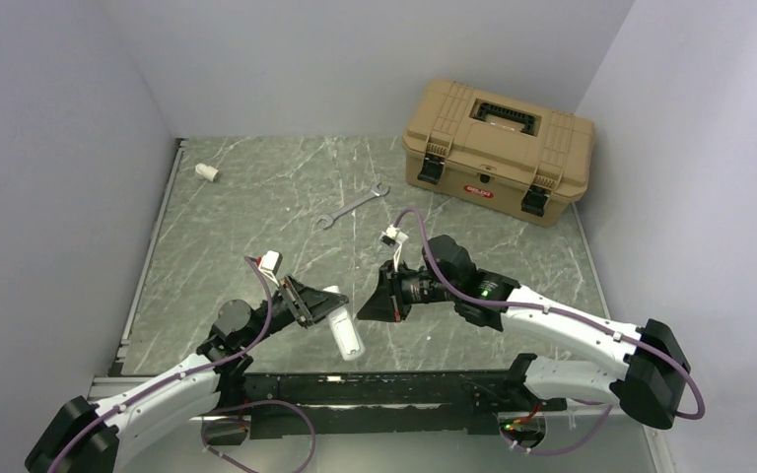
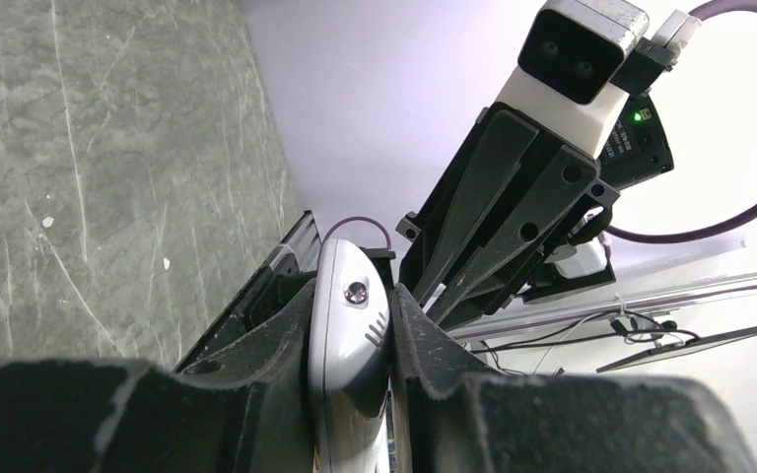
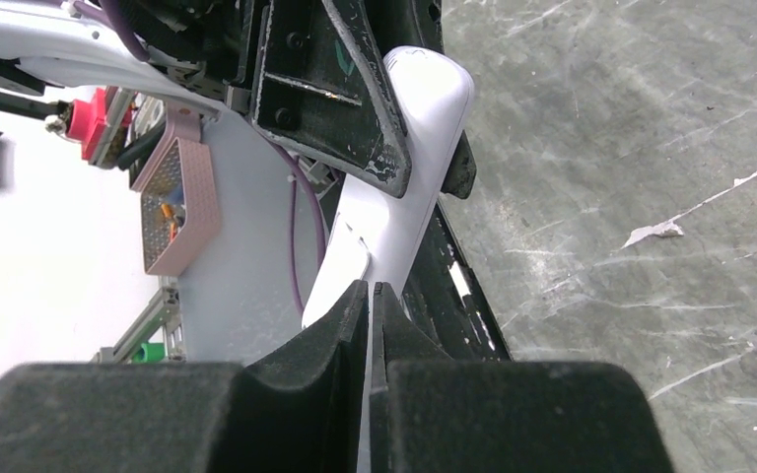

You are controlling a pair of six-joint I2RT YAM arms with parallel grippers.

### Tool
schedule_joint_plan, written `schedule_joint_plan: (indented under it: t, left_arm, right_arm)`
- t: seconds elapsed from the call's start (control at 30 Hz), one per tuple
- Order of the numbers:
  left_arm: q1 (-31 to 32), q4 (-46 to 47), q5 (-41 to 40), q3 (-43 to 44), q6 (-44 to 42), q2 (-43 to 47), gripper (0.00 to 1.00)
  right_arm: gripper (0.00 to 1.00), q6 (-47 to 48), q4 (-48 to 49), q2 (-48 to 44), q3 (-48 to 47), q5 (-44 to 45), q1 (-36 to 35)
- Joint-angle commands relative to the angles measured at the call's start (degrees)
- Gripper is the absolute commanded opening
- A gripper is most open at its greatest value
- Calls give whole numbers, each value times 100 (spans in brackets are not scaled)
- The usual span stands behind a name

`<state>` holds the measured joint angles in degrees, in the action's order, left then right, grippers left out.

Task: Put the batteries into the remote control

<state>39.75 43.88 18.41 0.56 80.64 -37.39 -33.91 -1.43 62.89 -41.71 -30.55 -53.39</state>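
My left gripper (image 1: 321,311) is shut on the white remote control (image 1: 347,335) and holds it above the table's near edge, its free end pointing down toward the front. In the left wrist view the remote (image 2: 348,340) is clamped between both pads. My right gripper (image 1: 368,306) is just right of the remote, its tips close to it. In the right wrist view its jaws (image 3: 370,289) are pressed together with nothing visible between them, and the remote (image 3: 419,138) stands just beyond the tips. No batteries are in view.
A tan toolbox (image 1: 498,148) stands at the back right. A metal wrench (image 1: 351,206) lies mid-table. A short white tube stub (image 1: 207,172) lies at the back left. The black mounting rail (image 1: 394,392) runs along the near edge.
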Motion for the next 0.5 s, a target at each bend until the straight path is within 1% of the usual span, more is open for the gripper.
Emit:
schedule_joint_plan:
  t: [0.0,0.47]
  left_arm:
    - [24,334,96,-275,-63,14,0]
    - [23,472,111,-271,-40,-98,0]
  right_arm:
    - [8,-91,400,46,-72,-132,9]
    - [3,-165,538,279,-98,-306,3]
